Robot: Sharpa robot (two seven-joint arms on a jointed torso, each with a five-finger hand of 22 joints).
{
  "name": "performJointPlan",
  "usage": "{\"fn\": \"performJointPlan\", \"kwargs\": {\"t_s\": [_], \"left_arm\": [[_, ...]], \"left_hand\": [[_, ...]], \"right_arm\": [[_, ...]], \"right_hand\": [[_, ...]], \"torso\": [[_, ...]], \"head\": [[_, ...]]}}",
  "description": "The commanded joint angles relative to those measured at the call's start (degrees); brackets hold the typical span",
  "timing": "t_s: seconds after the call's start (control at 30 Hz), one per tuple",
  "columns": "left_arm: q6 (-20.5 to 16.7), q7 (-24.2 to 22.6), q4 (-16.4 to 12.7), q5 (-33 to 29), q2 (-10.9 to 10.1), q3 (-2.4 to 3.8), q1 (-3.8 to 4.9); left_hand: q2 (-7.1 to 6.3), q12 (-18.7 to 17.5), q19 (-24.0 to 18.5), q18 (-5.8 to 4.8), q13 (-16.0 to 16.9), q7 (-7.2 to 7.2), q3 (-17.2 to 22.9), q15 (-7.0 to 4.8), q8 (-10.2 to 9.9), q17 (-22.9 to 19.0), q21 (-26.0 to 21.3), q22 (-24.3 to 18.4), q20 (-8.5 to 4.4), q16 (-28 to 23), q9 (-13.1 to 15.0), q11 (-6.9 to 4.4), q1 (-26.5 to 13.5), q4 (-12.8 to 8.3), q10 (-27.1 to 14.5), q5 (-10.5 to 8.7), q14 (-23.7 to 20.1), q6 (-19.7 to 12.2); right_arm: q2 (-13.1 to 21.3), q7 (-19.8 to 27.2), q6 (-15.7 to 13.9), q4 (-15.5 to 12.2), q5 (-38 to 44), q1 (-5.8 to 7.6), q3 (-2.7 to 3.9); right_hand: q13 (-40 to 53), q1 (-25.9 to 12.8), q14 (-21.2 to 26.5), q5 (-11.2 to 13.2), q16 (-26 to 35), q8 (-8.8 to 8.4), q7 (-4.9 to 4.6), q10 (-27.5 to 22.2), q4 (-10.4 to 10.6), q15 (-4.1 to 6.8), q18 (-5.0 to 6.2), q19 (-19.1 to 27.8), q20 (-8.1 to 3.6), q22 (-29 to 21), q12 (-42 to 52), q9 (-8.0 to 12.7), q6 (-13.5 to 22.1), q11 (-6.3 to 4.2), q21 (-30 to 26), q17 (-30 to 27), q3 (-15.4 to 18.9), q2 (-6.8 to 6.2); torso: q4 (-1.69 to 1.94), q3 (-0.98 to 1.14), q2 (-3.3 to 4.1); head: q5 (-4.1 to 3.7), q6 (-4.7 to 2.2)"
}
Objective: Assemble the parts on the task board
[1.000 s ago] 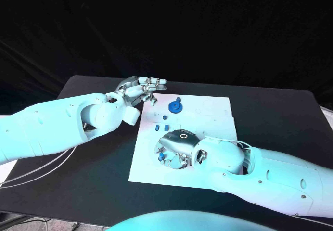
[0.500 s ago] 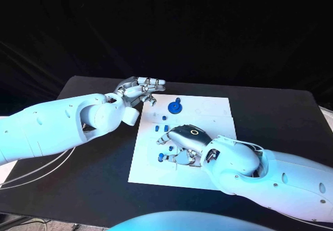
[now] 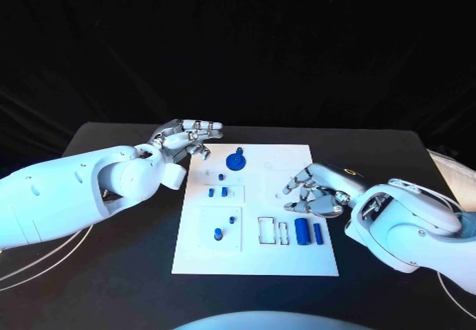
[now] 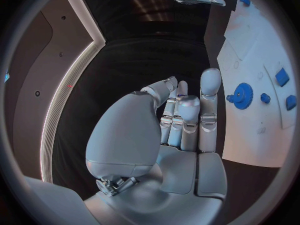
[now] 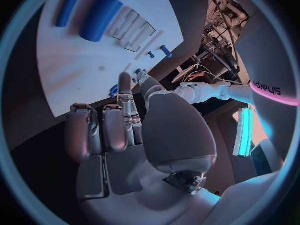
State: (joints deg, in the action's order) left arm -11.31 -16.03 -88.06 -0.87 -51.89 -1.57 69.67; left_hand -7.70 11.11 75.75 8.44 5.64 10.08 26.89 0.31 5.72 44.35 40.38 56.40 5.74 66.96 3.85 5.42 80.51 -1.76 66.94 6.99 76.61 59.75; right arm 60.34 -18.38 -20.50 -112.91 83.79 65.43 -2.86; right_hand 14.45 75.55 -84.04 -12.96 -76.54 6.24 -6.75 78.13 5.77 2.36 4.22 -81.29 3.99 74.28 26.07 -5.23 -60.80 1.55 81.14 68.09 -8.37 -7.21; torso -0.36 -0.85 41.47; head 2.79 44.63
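Observation:
The white task board [image 3: 253, 258] lies in the middle of the black table. On it are a blue gear [image 3: 236, 161], two small blue blocks [image 3: 218, 192], two small pegs [image 3: 218, 236], a thick blue cylinder [image 3: 301, 232] and a thin one [image 3: 318, 234]. My left hand [image 3: 188, 137] hovers off the board's far left corner, fingers loosely bent, holding nothing. My right hand [image 3: 312, 192] hangs above the board's right edge, fingers half curled and empty. The left wrist view shows the gear [image 4: 240, 93] beside my left hand's fingers [image 4: 209, 100]. The right wrist view shows both cylinders [image 5: 100, 16].
Two empty rectangular slots [image 3: 274, 231] sit just left of the thick cylinder. Black table [image 3: 109, 254] surrounds the board on all sides. Cables [image 3: 40, 258] run along the table's left side under my left arm.
My right hand has lifted off the board's near-left area and drawn back to its right edge, uncovering the pegs and cylinders. The camera has shifted. My left hand has kept its place.

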Motion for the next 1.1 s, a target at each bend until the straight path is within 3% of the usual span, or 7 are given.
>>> {"fn": "performJointPlan", "kwargs": {"t_s": [0.03, 0.13, 0.23, 0.37, 0.53, 1.1], "left_arm": [[0.88, -0.32, -0.24, 0.16, 0.06, 0.03, 0.02], [0.88, -0.32, -0.19, 0.16, 0.08, 0.03, 0.02], [0.91, -0.33, -0.08, 0.16, 0.15, 0.00, 0.01], [0.96, -0.35, 0.12, 0.16, 0.30, -0.08, -0.03], [1.06, -0.37, 0.28, 0.16, 0.45, -0.14, -0.22], [1.22, -0.35, 0.30, 0.16, 0.27, -0.16, -0.38]], "left_hand": [[0.37, 0.20, -0.32, 0.61, 0.07, 0.04, -0.18, 0.05, -0.04, -0.07, -0.33, -0.05, 0.06, -0.03, -0.02, 0.06, 0.07, -0.18, -0.34, -0.03, -0.54, -0.29], [0.37, 0.20, -0.32, 0.61, 0.07, 0.04, -0.18, 0.05, -0.04, -0.07, -0.33, -0.05, 0.06, -0.03, -0.02, 0.06, 0.07, -0.18, -0.34, -0.03, -0.54, -0.29], [0.35, 0.27, -0.31, 0.59, 0.09, 0.06, -0.25, 0.07, -0.02, -0.04, -0.25, 0.01, 0.08, 0.01, -0.01, 0.07, 0.01, -0.18, -0.38, -0.05, -0.56, -0.32], [0.35, 0.27, -0.31, 0.59, 0.09, 0.06, -0.25, 0.07, -0.02, -0.04, -0.25, 0.01, 0.08, 0.01, -0.01, 0.07, 0.01, -0.18, -0.38, -0.05, -0.56, -0.32], [0.35, 0.27, -0.31, 0.59, 0.09, 0.06, -0.25, 0.07, -0.02, -0.04, -0.25, 0.01, 0.08, 0.01, -0.01, 0.07, 0.01, -0.18, -0.38, -0.05, -0.56, -0.32], [0.35, 0.34, -0.35, 0.61, 0.10, 0.06, -0.31, 0.08, 0.01, -0.06, -0.35, -0.04, 0.10, 0.02, 0.00, 0.08, -0.07, -0.16, -0.43, -0.05, -0.57, -0.34]], "right_arm": [[2.65, -7.06, -0.52, -1.44, -4.90, 0.05, -0.45], [4.90, -9.46, 0.33, -2.21, -3.93, 0.03, -0.97], [6.27, -11.46, 1.37, -2.68, -2.44, -0.16, -1.46], [6.73, -13.33, 2.40, -2.92, -0.71, -0.77, -1.85], [6.04, -15.00, 3.38, -2.71, 1.26, -1.59, -2.11], [1.59, -15.61, 4.75, -0.72, 3.38, -3.90, -2.23]], "right_hand": [[23.98, -1.67, -3.73, -3.50, -3.81, 1.19, 0.68, 0.45, 2.17, 0.52, -1.49, -1.63, -0.74, 3.87, 21.35, -0.43, -0.51, -0.50, 2.37, 5.12, 3.05, 0.27], [40.76, -2.64, -3.93, -6.18, -6.09, 2.17, 0.74, 0.75, 4.43, 0.47, -1.84, -2.26, -0.38, 5.58, 35.82, -0.96, -0.35, -0.42, 3.43, 8.48, 5.92, 0.60], [48.47, -2.60, -4.01, -6.95, -7.19, 3.10, 0.84, 0.36, 6.40, 0.12, -1.97, -2.60, -0.33, 6.55, 41.85, -1.51, 0.08, -0.24, 4.03, 10.14, 8.46, 1.29], [51.18, -3.19, -4.04, -6.78, -7.60, 3.78, 0.64, 0.34, 8.25, 0.15, -2.06, -2.77, -0.17, 7.01, 43.62, -1.93, 0.34, -0.10, 4.30, 10.78, 10.56, 1.52], [52.96, -3.45, -4.03, -6.54, -7.76, 4.32, 0.58, 0.38, 9.96, 0.06, -2.08, -2.75, -0.05, 7.15, 44.54, -2.29, 0.83, -0.01, 4.38, 11.00, 12.77, 1.28], [54.70, -2.66, -4.07, -6.48, -7.98, 4.79, 0.57, 0.85, 10.34, 0.02, -2.13, -2.85, 0.01, 7.40, 45.64, -2.59, 1.03, 0.00, 4.51, 11.37, 13.85, 1.44]], "torso": [[-0.74, -0.01, -0.29], [-1.15, 0.04, -0.42], [-1.46, 0.00, -0.52], [-1.74, 0.01, -0.51], [-1.69, 0.03, -0.46], [-1.69, 0.02, -0.47]], "head": [[-0.96, -0.34], [-1.10, -0.34], [-1.18, -0.29], [-1.16, -0.29], [-1.17, -0.16], [-0.97, 0.14]]}}
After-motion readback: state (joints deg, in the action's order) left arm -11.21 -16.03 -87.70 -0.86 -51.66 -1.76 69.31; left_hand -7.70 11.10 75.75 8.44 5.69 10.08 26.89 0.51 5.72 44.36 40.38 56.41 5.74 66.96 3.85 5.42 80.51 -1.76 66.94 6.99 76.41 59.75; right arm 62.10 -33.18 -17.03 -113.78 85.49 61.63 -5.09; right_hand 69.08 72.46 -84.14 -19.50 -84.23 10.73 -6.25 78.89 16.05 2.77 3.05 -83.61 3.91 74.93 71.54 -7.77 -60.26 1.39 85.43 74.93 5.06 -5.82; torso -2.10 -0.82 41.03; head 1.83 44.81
